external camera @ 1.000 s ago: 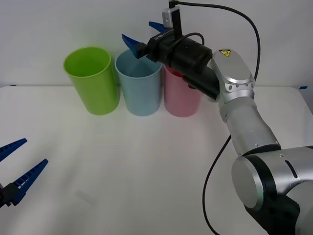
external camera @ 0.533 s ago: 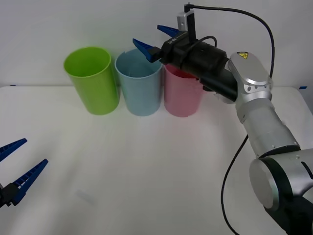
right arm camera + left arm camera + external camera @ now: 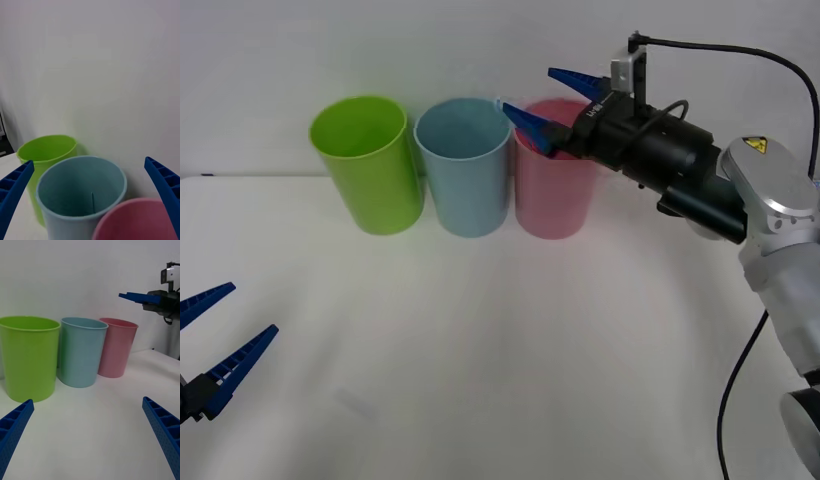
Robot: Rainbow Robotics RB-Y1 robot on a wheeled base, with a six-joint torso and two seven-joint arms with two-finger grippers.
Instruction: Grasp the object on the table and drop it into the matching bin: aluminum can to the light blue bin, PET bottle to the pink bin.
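The right pincer point(image 3: 552, 100) hangs over the pink bin point(image 3: 553, 190), its blue ribbed fingers spread apart and holding nothing. Beside the pink bin stands the light blue bin point(image 3: 467, 180), smooth-sided, then a lime green bin point(image 3: 368, 165), all in a row on the white worktop point(image 3: 500, 340). I can't make out the can. The left pincer point(image 3: 205, 345) waits low, fingers apart.

Upright light blue bin point(image 3: 464, 168) touching pink bin point(image 3: 553, 190) on white table point(image 3: 480, 340)

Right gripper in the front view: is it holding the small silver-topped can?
No. The right gripper is open, nothing between its blue ribbed fingers, above the round pink plastic bin.
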